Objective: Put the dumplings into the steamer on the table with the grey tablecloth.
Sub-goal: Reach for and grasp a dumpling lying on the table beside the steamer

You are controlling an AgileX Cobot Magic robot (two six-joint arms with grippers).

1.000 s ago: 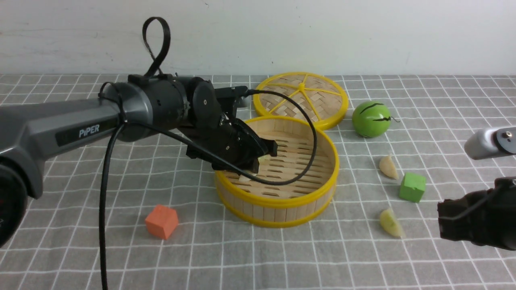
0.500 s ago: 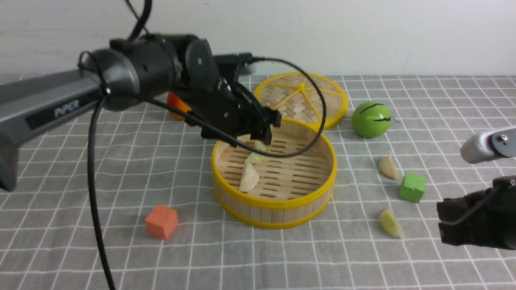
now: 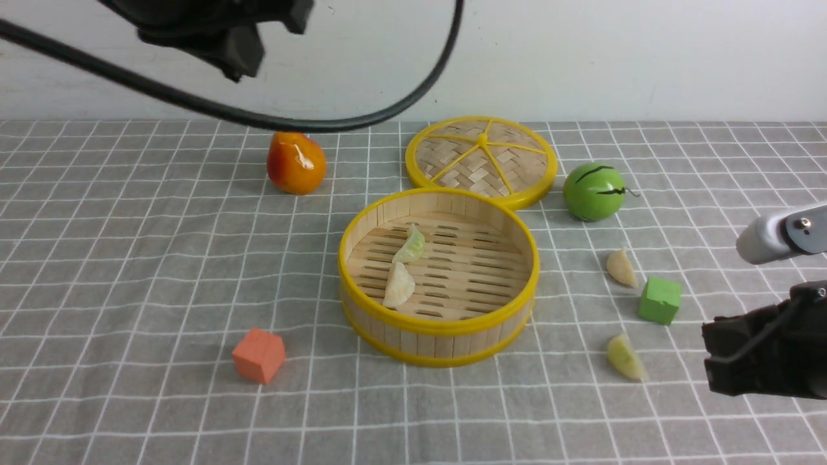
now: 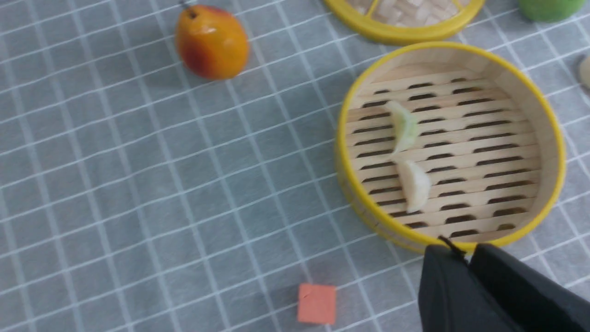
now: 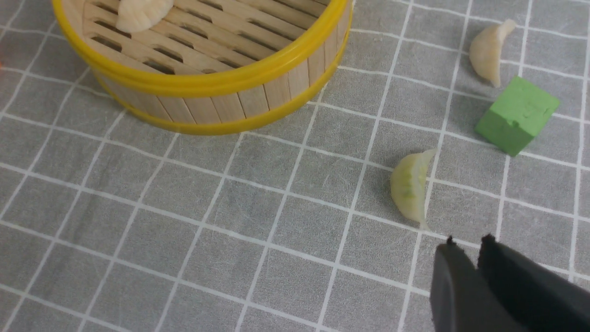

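Note:
The steamer (image 3: 439, 326) stands mid-table on the grey tablecloth (image 3: 129, 271). Two dumplings lie on its slat floor, a pale green one (image 3: 411, 245) and a cream one (image 3: 399, 286). Right of the steamer, a cream dumpling (image 3: 621, 268) and a yellow-green dumpling (image 3: 625, 357) lie on the cloth. My left gripper (image 4: 465, 251) hangs high to the left of the steamer, shut and empty. My right gripper (image 5: 468, 244) hovers just short of the yellow-green dumpling (image 5: 410, 186), its fingers together with nothing between them.
The woven lid (image 3: 481, 158) lies behind the steamer. An orange fruit (image 3: 296, 163) sits at the back left, a green round fruit (image 3: 594, 190) at the back right. A green cube (image 3: 660, 299) lies between the two loose dumplings. An orange cube (image 3: 259, 356) is at front left.
My left arm has risen up and back from the steamer, leaving the green dumpling beside the cream one, and its jaws have come together. The right arm has hardly moved.

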